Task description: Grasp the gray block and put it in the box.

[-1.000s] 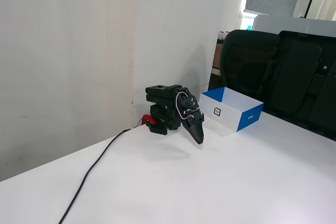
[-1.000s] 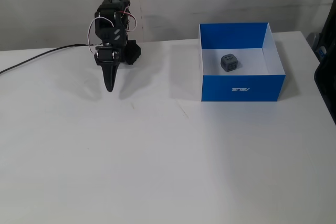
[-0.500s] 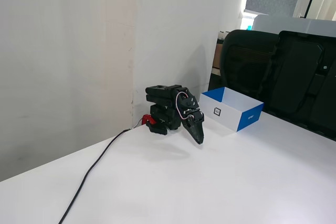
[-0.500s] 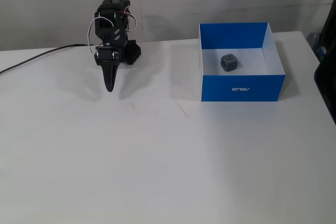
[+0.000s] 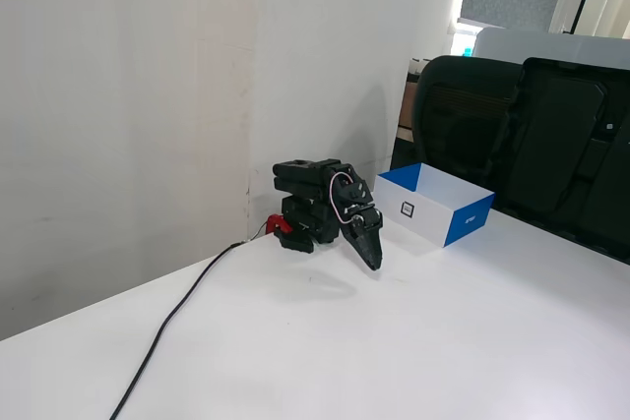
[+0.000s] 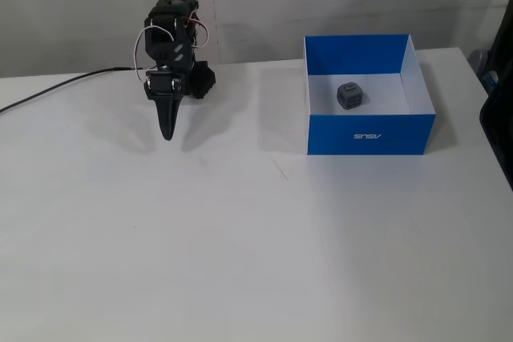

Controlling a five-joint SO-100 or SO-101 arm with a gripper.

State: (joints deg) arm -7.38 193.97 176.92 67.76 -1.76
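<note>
The gray block (image 6: 349,95) lies inside the box (image 6: 370,132), on its white floor near the middle. In a fixed view the box (image 5: 465,224) shows its blue and white sides and a small square label; the block is hidden there behind the wall. The black arm is folded low by the wall. My gripper (image 6: 167,134) points down at the table, well to the left of the box, shut with nothing in it. From the side the gripper (image 5: 374,263) hangs just above the white tabletop.
A black cable (image 5: 177,314) runs from the arm's base across the table toward the front left. Black office chairs (image 5: 522,135) stand behind the table's far edge. A white wall rises close behind the arm.
</note>
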